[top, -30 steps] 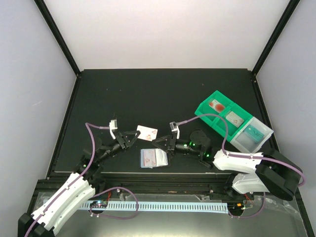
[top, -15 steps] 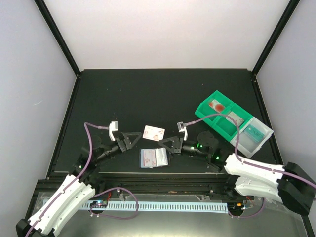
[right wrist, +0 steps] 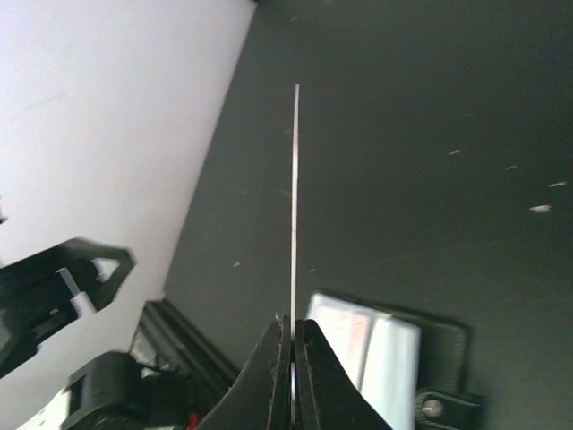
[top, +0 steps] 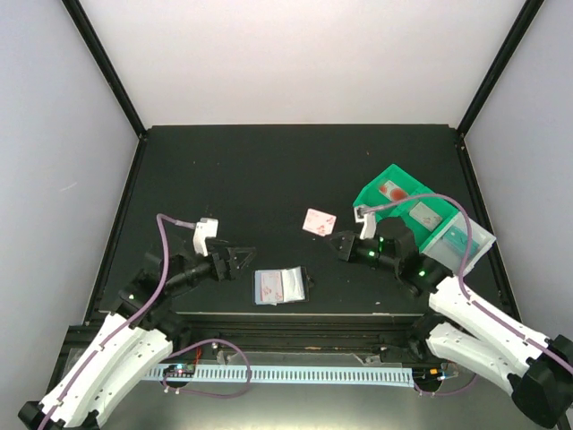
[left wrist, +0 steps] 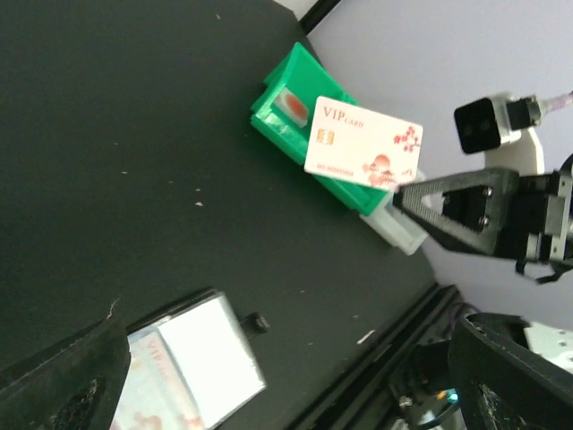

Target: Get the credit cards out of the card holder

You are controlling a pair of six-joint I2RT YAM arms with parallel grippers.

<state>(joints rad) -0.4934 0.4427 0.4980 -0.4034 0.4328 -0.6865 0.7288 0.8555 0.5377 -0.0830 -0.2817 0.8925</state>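
Observation:
A white credit card (top: 320, 221) with red marks hangs above the table, pinched at one edge by my right gripper (top: 336, 236). In the right wrist view this card (right wrist: 295, 197) stands edge-on between the shut fingers (right wrist: 294, 339). The left wrist view shows its printed face (left wrist: 363, 143). The card holder (top: 280, 285) lies open on the table, pale inner side up, with a red-marked card still in a clear pocket (left wrist: 192, 354). My left gripper (top: 238, 260) stands open and empty to the left of the holder, its fingers (left wrist: 63, 394) wide apart.
A green-and-clear compartment tray (top: 372, 204) stands at the right, behind the right arm. It holds a red-marked card (top: 392, 190), a grey card (top: 423, 213) and a teal card (top: 459, 237). The table's front rail runs just below the holder.
The left gripper has opened, let go of the white card and stayed about where it was. The right gripper has carried the card to the right and away from the holder, toward the tray.

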